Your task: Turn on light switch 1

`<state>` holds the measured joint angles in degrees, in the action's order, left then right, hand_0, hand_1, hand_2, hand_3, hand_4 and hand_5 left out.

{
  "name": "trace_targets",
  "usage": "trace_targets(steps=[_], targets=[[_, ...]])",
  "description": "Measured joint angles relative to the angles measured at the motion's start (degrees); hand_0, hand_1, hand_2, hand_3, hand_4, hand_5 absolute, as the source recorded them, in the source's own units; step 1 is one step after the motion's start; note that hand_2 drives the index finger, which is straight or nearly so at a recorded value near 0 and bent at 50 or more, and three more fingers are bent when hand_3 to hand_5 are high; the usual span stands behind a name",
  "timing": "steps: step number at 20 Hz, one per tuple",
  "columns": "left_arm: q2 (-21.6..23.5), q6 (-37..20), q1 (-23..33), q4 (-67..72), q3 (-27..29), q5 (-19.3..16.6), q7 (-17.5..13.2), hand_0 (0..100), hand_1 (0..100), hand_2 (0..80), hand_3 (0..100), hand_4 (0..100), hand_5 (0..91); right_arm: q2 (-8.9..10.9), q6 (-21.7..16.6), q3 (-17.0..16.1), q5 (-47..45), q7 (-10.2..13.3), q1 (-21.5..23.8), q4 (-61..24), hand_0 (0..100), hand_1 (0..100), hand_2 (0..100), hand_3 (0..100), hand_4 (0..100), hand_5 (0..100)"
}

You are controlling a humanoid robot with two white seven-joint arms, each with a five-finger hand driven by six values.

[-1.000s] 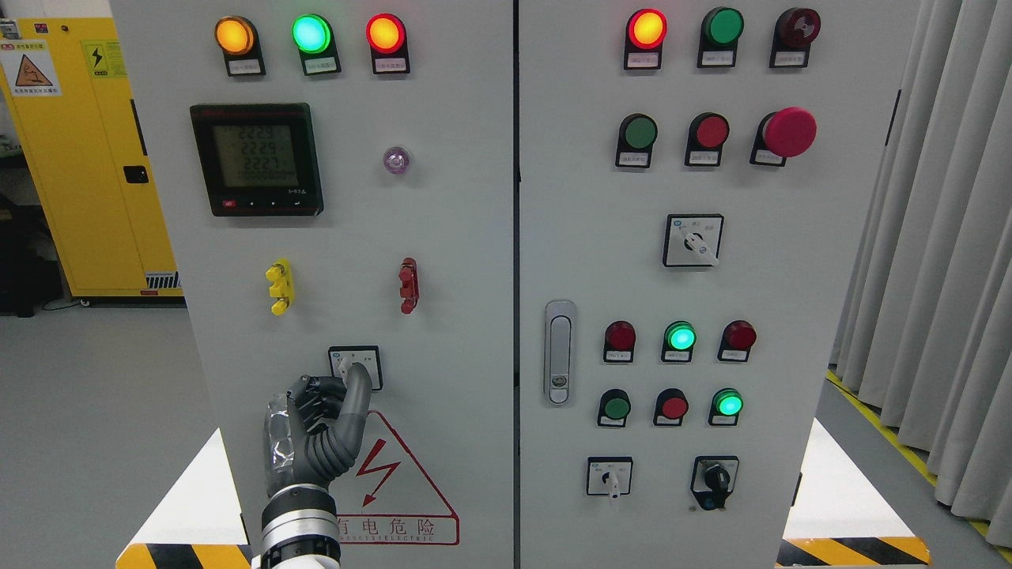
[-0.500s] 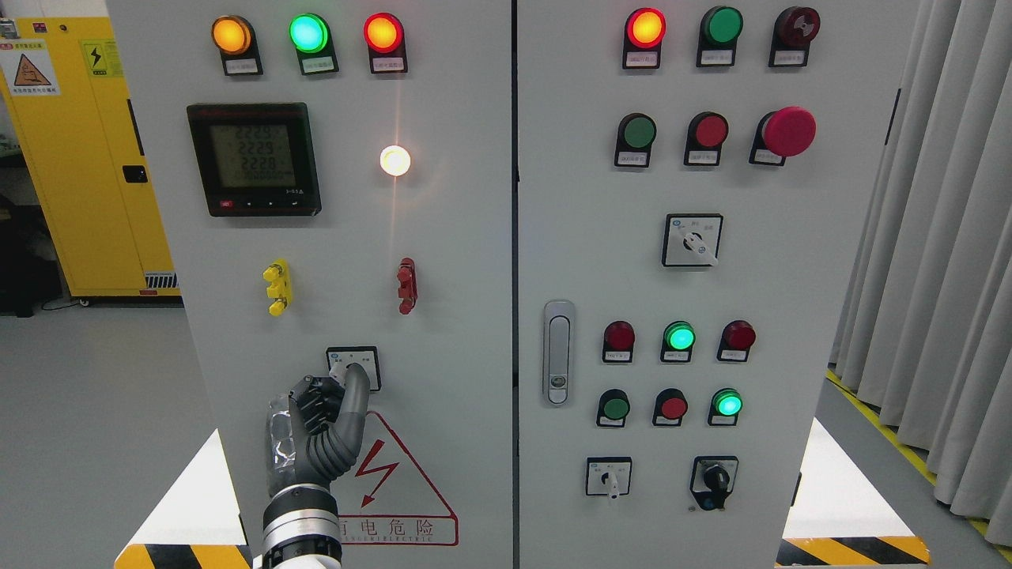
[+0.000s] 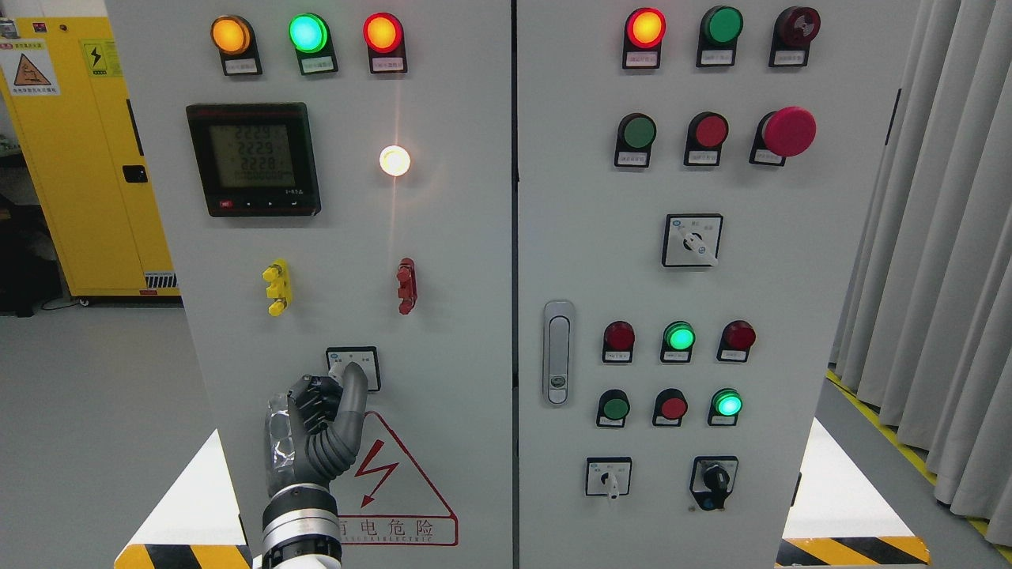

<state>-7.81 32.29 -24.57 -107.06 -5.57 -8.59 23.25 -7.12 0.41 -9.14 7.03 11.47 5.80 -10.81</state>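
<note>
A small rotary light switch with a white square plate sits low on the left cabinet door. My left hand reaches up from the bottom edge, its fingers curled, with one finger and the thumb pinching the switch knob, which is mostly hidden behind them. The round lamp above, right of the black meter, glows bright white. My right hand is out of view.
The grey cabinet fills the view with pilot lights, push buttons and rotary switches. A red mushroom button and a door handle are on the right door. A yellow cabinet stands at the left, curtains at the right.
The round lamp went from dark to brightly lit between one second ago and half a second ago. My left hand stays on the switch knob, shifted very slightly left.
</note>
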Motion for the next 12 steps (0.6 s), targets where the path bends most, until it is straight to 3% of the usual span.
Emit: trace_targets(steps=[7,12], targets=[[0.0,-0.1,0.1,0.0,0.0,0.0,0.2,34,53,60.0,89,80,84.2,0.00,0.0,0.0,0.0,0.0,0.0,0.0,0,50,4,0,0,0],[0.0,-0.2,0.1,0.0,0.1,0.1,0.6,29,52,60.4,89,81,84.2,0.00,0.0,0.0,0.0,0.0,0.0,0.0,0,50,4,0,0,0]])
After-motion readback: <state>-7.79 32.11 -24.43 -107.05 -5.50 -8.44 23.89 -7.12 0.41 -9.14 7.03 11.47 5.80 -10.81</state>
